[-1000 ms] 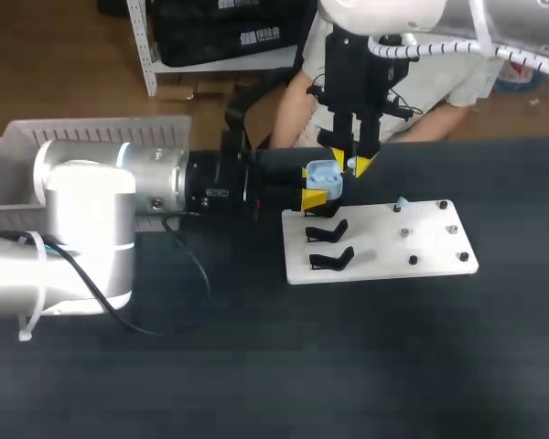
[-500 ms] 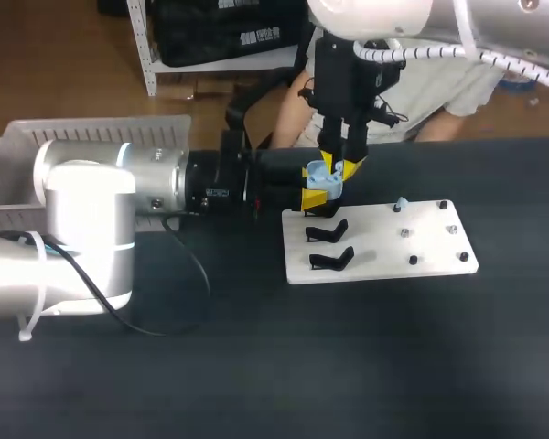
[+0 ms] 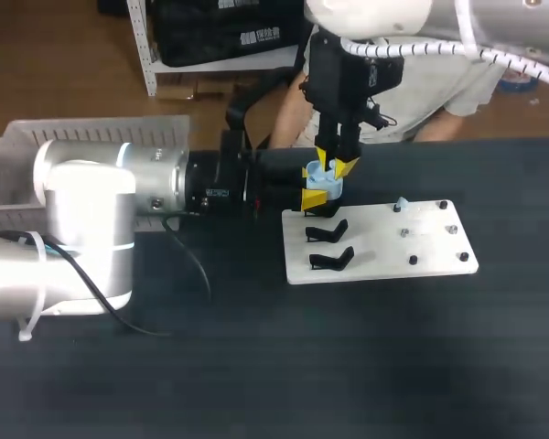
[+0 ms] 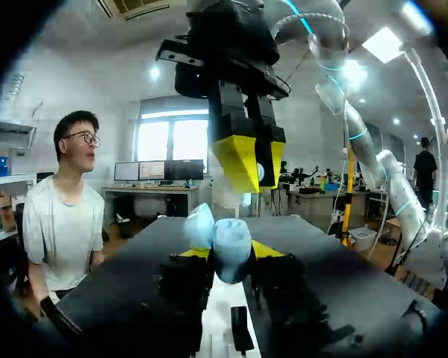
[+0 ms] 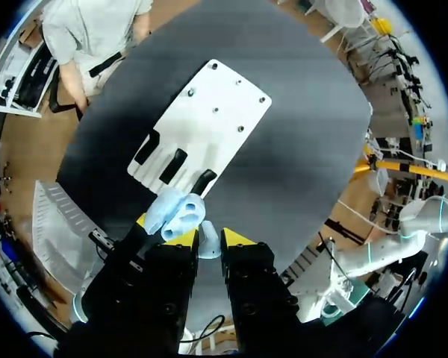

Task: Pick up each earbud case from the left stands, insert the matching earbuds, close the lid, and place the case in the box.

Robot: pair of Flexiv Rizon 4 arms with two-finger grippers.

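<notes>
Head view: the left arm (image 3: 119, 197) lies level across the dark table (image 3: 348, 366). Its left gripper (image 3: 315, 187) is clamped on a pale blue earbud case (image 3: 323, 179), one yellow tip on either side and the lid up. The right gripper (image 3: 336, 166) hangs tips-down directly over the open case. Just below the two grippers is a white board (image 3: 430, 251) bearing three empty black stands (image 3: 329, 245). A small pale blue piece (image 3: 401, 203) sits on a peg further along the board. The grey box (image 3: 101, 123) stands well apart from both grippers, behind the left arm. A small label (image 3: 218, 194) on that arm's wrist is too small to read.

Left wrist view: the earbud case (image 4: 222, 235) fills the gap between the left gripper's (image 4: 229, 253) yellow tips, gripped from both sides. The right gripper (image 4: 248, 164) hovers just above it, its tips nearly together.

Right wrist view: the right gripper (image 5: 209, 243) has a pale earbud (image 5: 207, 239) between its tips and appears to pinch it from both sides. The open case (image 5: 176, 212) is just ahead of the tips. The black stands (image 5: 172, 165) and the white board (image 5: 209, 112) lie further ahead.
</notes>
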